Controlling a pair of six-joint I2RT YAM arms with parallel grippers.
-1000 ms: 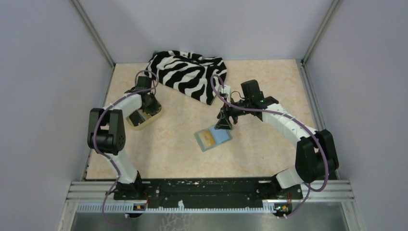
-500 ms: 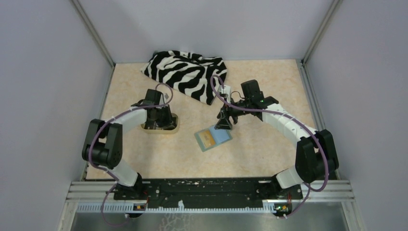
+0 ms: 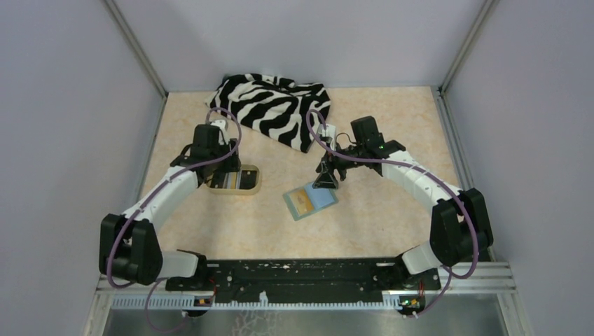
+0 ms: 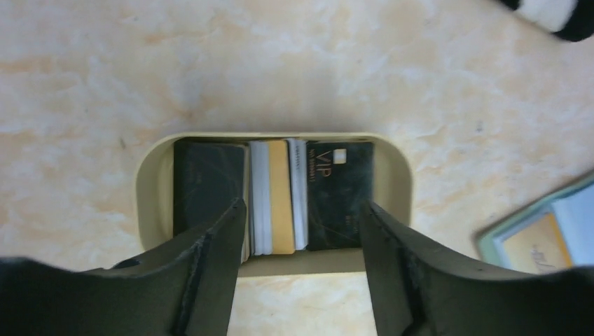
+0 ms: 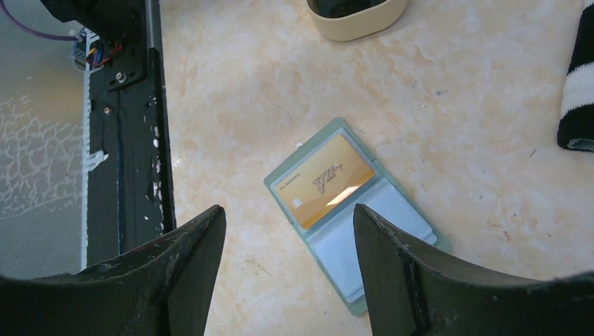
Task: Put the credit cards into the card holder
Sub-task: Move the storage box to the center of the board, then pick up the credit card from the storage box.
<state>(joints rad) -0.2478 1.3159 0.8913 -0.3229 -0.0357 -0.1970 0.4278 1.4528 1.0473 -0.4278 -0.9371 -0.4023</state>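
The credit cards (image 4: 280, 196) lie packed together in a tan oval dish (image 4: 150, 189) on the left of the surface (image 3: 266, 224): two black ones, with a gold-yellow and whitish ones between them. The left hand (image 4: 302, 217) hovers just above them, fingers spread wide, grasping nothing. The card holder (image 5: 392, 231) lies unfolded mid-surface, a gold card (image 5: 326, 180) in one half. The right hand (image 5: 288, 215) hangs over it, released and empty. A zebra-striped cloth (image 3: 273, 108) lies at the far edge.

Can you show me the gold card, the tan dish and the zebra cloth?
gold card (image 5: 326, 180): right wrist view, middle of its face.
tan dish (image 4: 396, 185): left wrist view, its right wall.
zebra-striped cloth (image 3: 273, 108): top external view, its middle.
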